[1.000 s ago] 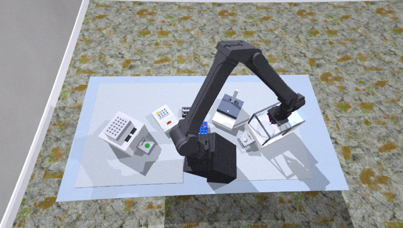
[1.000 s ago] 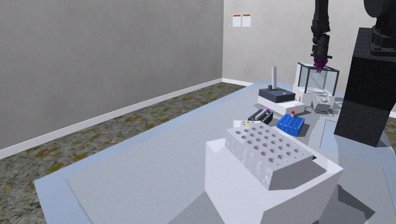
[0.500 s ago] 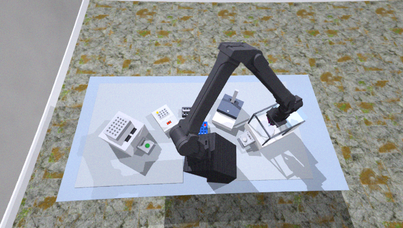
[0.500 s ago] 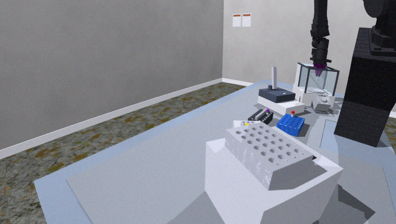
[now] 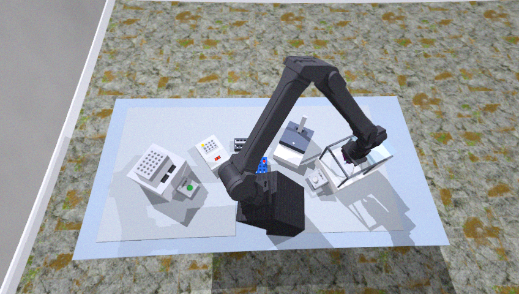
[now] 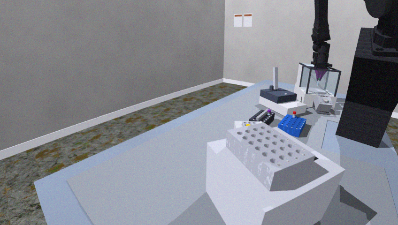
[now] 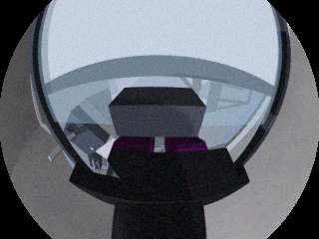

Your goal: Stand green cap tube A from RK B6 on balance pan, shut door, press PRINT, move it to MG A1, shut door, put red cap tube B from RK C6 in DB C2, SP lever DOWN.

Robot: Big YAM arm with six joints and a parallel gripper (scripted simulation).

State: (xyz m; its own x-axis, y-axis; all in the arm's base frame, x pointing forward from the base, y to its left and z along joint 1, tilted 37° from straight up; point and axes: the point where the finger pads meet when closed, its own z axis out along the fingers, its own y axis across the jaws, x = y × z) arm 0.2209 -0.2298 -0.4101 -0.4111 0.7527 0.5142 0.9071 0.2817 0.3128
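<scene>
Pincer [image 5: 346,159] [image 6: 319,78] [image 7: 159,144] looks closed on tube A [image 5: 347,163] [image 6: 318,83], going by the pale tube poking out below the tips in the exterior view. Tube A hangs inside the glass box of the balance [image 5: 332,185] [image 6: 305,99] [image 7: 285,60], above the pan, so I'd call this the middle of step 1. No way I've got a weight yet: the top is open with my wrist in it, and PRINT [image 5: 315,179] [image 6: 326,101] comes after the door. Can't make out the green lamp. Left after that: magnet block [image 5: 240,144] [image 6: 270,120] for tube A, then tube B [image 5: 264,160] [image 6: 294,112], whose red cap pokes up from the blue rack [image 5: 262,169] [image 6: 290,131], then the SP lever [image 5: 303,124] [image 6: 275,78], which stands up. As for room, the opening is tight, with dark frame bars close around the fingers, and nothing's bolted down, so a sideways bump could shove the whole balance. I'd go straight down, let go, straight up. The spectrophotometer [image 5: 291,154] [image 6: 282,104] sits near on the left, so I'd lift high before swinging over.

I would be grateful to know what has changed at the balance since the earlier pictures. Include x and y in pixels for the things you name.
The end effector [image 5: 346,160] [image 6: 319,79] [image 7: 159,144] has moved down into the glass box [image 5: 335,163] [image 6: 307,82] [image 7: 285,57], lowering tube A [image 6: 318,83] with it. Nothing appears newly taken hold of or let go. The red-capped tube [image 5: 264,161] [image 6: 294,112] and the visible stations stayed as they were.
</scene>
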